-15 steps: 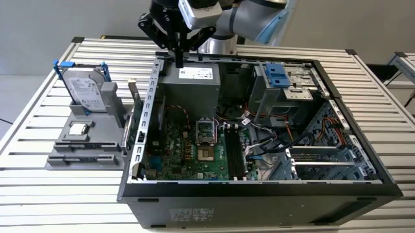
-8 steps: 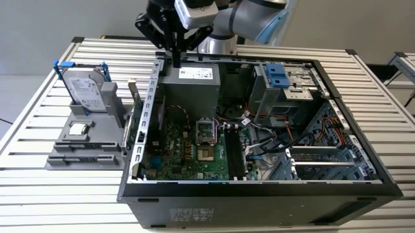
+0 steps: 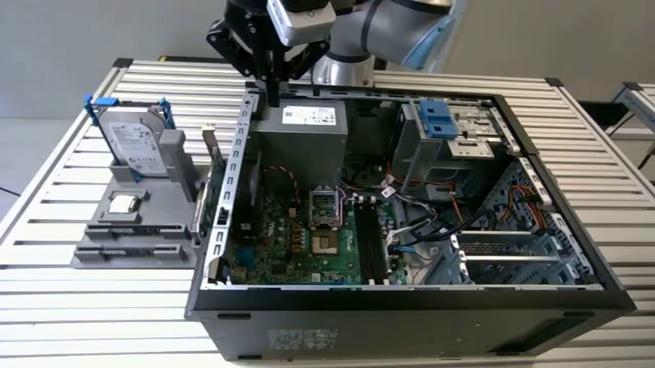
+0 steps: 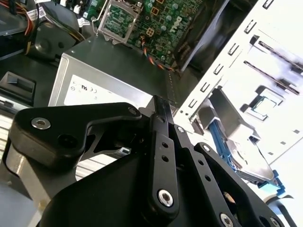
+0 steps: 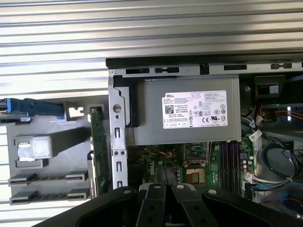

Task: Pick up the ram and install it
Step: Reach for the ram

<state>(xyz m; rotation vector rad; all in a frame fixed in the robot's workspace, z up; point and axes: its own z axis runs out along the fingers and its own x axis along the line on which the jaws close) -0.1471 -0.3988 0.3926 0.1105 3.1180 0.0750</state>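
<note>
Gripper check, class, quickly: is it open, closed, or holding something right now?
Gripper: closed, with the fingers pressed together and nothing held between them.

Green motherboard (image 3: pixel 307 249); blue drive clips (image 3: pixel 100 101); silver ribbed table (image 3: pixel 103 307).

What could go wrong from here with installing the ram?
The gripper hangs close above the case's perforated side wall and the power supply; a straight descent might strike either. Loose cables lie right beside the memory slots and could snag anything lowered there.
</note>
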